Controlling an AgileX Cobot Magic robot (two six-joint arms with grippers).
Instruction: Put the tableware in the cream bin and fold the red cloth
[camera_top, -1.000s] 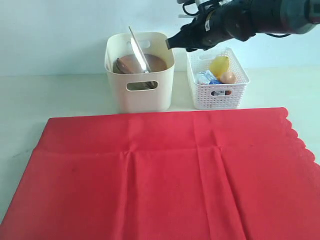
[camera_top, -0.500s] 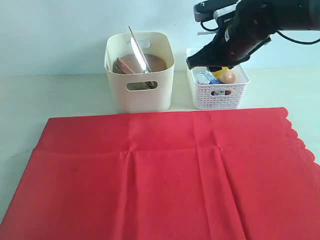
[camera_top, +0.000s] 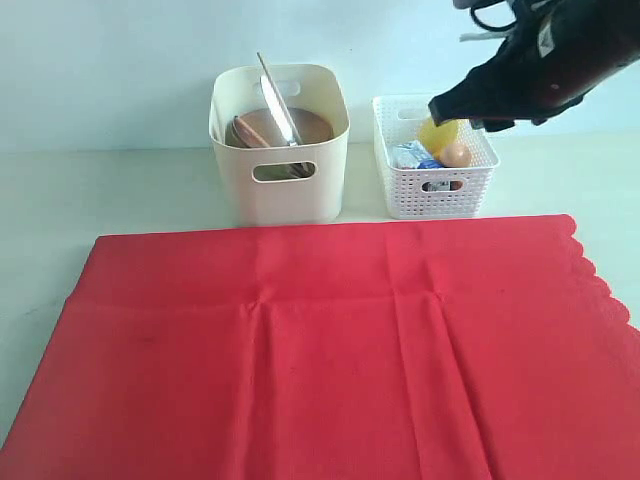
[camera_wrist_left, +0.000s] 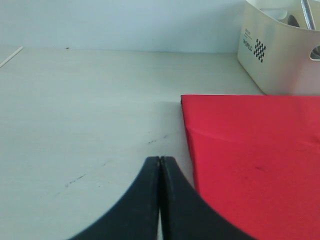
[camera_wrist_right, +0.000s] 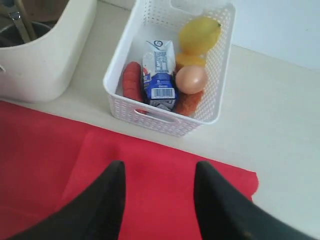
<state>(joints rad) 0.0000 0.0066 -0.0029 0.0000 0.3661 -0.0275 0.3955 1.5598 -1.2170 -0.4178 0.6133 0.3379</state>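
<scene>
The red cloth (camera_top: 330, 340) lies spread flat over the front of the table, scalloped edge at the right. Behind it stands the cream bin (camera_top: 280, 190), holding the round brown plate (camera_top: 290, 127), the silver knife (camera_top: 278, 100) leaning upright, and other tableware I cannot make out. My right gripper (camera_wrist_right: 160, 167) is open and empty, hovering over the cloth's far right corner (camera_wrist_right: 235, 182). In the exterior view its arm (camera_top: 545, 65) hangs above the white basket. My left gripper (camera_wrist_left: 160, 160) is shut on nothing, well above bare table beside the cloth's left edge (camera_wrist_left: 187, 130).
A white lattice basket (camera_top: 436, 195) stands right of the bin, holding a lemon (camera_wrist_right: 200, 32), an egg (camera_wrist_right: 191, 79), a milk carton (camera_wrist_right: 160, 75) and sausages (camera_wrist_right: 131, 80). Bare pale table (camera_wrist_left: 75, 110) stretches left of the cloth. A wall runs behind the bin.
My right arm has swung rightward, from beside the cream bin's rim to above the white basket's right side. The cloth, bin and basket have not moved.
</scene>
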